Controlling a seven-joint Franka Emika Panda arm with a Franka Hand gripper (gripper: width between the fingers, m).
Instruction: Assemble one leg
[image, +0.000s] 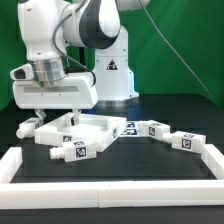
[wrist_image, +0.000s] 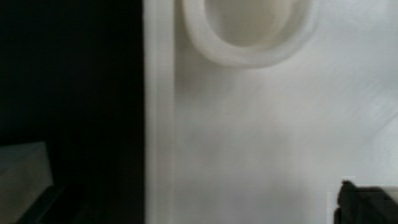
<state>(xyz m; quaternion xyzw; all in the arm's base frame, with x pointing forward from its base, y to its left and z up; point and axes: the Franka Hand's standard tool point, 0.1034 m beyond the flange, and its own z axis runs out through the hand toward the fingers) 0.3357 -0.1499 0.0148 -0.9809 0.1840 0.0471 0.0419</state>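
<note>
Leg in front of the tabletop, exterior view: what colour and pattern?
The leg is white with black-and-white square tags, seen best in the exterior view.

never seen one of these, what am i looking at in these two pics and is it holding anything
The big white machine is a robot arm. One picture comes from a camera standing off to the side. The other comes from a camera on the arm's wrist, so close that it shows mostly blurred white, plus the dark tip of one of its fingers.

On the dark table lies a white square tabletop, a furniture part. Small white tagged pegs are its legs: the nearest leg lies in front of it, and two more legs lie toward the exterior view's right.

The arm's hand is lowered at the tabletop's edge. It is open and isn't holding anything.
</note>
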